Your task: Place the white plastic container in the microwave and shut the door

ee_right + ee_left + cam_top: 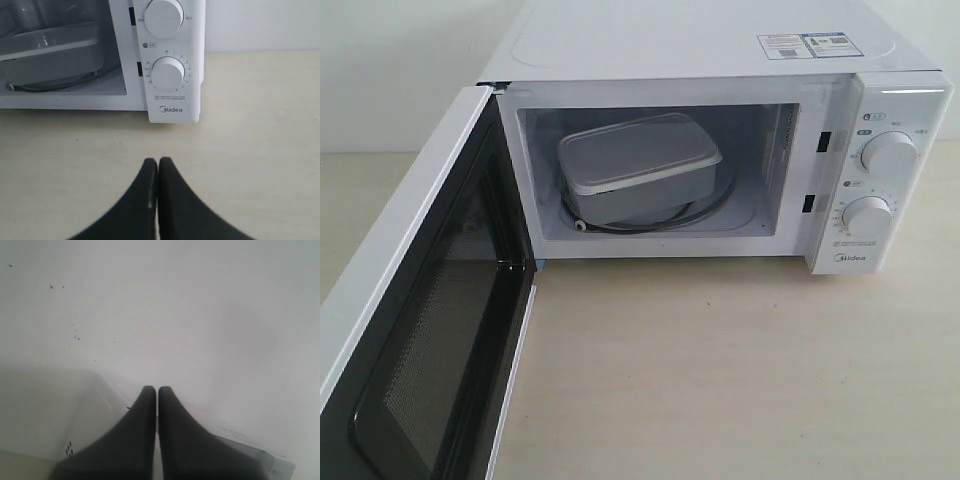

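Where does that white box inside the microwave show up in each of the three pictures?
Exterior view: white plastic container inside the open microwave, upper middle.
Left wrist view: not in it.
Right wrist view: inside the cavity, partly cut off.
Shared landmark: lower knob, exterior and right wrist views.

exterior: high, facing microwave [670, 40] front | right wrist: low, knob panel [172, 60] ahead of claw [158, 161], shared with exterior | left wrist: close on white surface [175, 315]
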Available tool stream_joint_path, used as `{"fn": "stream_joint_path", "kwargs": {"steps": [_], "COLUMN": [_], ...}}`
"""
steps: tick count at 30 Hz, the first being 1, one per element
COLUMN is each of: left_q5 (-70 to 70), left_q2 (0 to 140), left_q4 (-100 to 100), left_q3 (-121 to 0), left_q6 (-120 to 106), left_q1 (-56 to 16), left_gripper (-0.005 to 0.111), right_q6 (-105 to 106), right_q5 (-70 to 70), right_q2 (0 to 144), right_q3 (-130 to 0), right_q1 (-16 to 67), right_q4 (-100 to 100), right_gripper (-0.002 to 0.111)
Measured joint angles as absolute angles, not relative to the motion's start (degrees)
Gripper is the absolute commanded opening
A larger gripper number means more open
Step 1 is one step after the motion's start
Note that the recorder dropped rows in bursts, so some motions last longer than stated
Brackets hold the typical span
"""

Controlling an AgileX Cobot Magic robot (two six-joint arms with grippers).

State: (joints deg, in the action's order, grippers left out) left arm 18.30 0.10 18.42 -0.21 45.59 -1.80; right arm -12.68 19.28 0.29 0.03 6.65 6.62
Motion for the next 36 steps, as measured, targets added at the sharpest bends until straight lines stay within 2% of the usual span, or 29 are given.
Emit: {"fn": "stream_joint_path", "kwargs": {"steps": [15, 21, 29, 36], "left_q5": [21.2, 29.1, 49.2, 51.4], "left_q2": [0.1, 0.1, 0.0, 0.0], "left_q4": [18.4, 17.8, 22.1, 22.2], "left_q3": [-0.2, -0.2, -0.2, -0.2], "left_q6": [45.6, 50.2, 55.9, 52.2], "left_q1": [-1.8, -1.8, -1.8, -1.8], "left_gripper": [0.004, 0.004, 0.004, 0.004], "right_q6": [-12.7, -12.7, -12.7, -12.7], "right_q5": [19.3, 19.3, 19.3, 19.3], "right_q2": [0.3, 0.3, 0.3, 0.3], "right_q3": [0.0, 0.0, 0.0, 0.0], "right_q1": [6.7, 6.7, 6.7, 6.7], "right_q4": [6.6, 6.6, 6.6, 6.6], "right_gripper": [0.000, 0.000, 0.000, 0.000]}}
